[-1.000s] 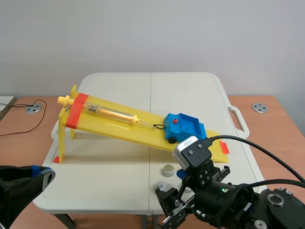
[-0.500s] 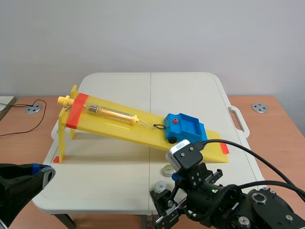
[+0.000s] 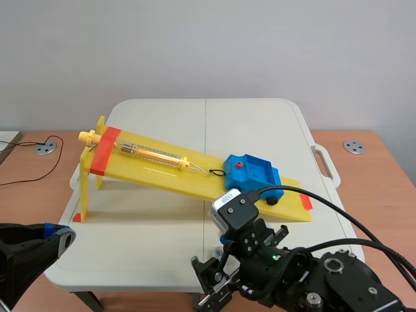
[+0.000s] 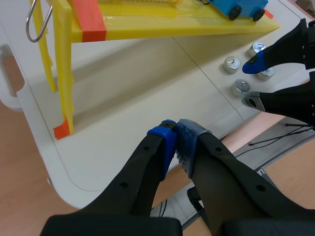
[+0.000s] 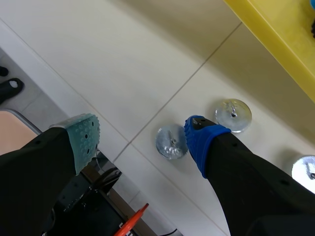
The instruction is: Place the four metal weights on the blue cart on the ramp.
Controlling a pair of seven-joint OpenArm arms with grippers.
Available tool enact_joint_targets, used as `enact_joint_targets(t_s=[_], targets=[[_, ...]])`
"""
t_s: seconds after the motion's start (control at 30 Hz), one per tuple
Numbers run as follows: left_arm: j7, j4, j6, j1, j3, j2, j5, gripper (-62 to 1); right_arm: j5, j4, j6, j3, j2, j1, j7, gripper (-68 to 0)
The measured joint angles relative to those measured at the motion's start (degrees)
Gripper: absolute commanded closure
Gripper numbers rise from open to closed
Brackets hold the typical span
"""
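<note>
Right wrist view gives you the clearest read. The right gripper hangs over the near edge of the table with its jaws spread wide and nothing in them. One metal weight lies on the tabletop between the fingers, close against the blue pad, which looks like a line-up for a grasp rather than a grip. A second weight sits just beyond that pad and a third weight lies beside the finger. In the left wrist view you can count four in all, clustered near the front edge below the ramp's low end. None is on the blue cart, whose tray appears empty. It rests low on the yellow ramp, tethered by a dark cord to the spring scale upslope, which is probably what stops it rolling off. Your left gripper is clenched on nothing off the table's near-left corner, well apart from the weights and likely parked out of the way. Expect to centre the weight before closing.
</note>
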Motion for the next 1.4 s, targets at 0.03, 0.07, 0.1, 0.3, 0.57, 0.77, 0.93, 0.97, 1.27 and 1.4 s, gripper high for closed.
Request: enact_joint_targets(t_s=[0.03, 0.07, 0.1, 0.3, 0.57, 0.77, 0.93, 0.97, 1.27, 1.4], targets=[[0.0, 0.0, 0.0, 0.0, 0.0, 0.0, 0.0, -3.2, 0.0, 0.0, 0.0, 0.0, -0.3, 0.0, 0.0, -37.4], [0.0, 0.0, 0.0, 0.0, 0.0, 0.0, 0.0, -3.2, 0.0, 0.0, -0.2, 0.0, -0.5, 0.0, 0.0, -37.5], [0.0, 0.0, 0.0, 0.0, 0.0, 0.0, 0.0, -3.2, 0.0, 0.0, -0.5, 0.0, -0.6, 0.0, 0.0, -37.4], [0.0, 0.0, 0.0, 0.0, 0.0, 0.0, 0.0, -3.2, 0.0, -0.7, -1.1, 0.0, -0.6, 0.2, 0.0, -37.5], [0.0, 0.0, 0.0, 0.0, 0.0, 0.0, 0.0, -3.2, 0.0, -3.7, -1.1, 0.0, -0.8, 1.4, 0.0, -37.4], [0.0, 0.0, 0.0, 0.0, 0.0, 0.0, 0.0, -3.2, 0.0, -3.7, -1.1, -0.3, -0.8, 1.6, 0.0, -36.7], [0.0, 0.0, 0.0, 0.0, 0.0, 0.0, 0.0, -3.2, 0.0, -3.8, -1.1, -0.3, -0.8, 1.7, 0.0, -36.3], [0.0, 0.0, 0.0, 0.0, 0.0, 0.0, 0.0, -3.2, 0.0, -3.9, -1.1, -0.3, -0.8, 1.8, 0.0, -36.0], [0.0, 0.0, 0.0, 0.0, 0.0, 0.0, 0.0, -3.2, 0.0, -4.5, -1.1, -0.3, -0.8, 2.2, 0.2, -34.6], [0.0, 0.0, 0.0, 0.0, 0.0, 0.0, 0.0, -3.2, 0.0, -4.5, -1.1, -0.3, -0.8, 2.2, 0.2, -34.6]])
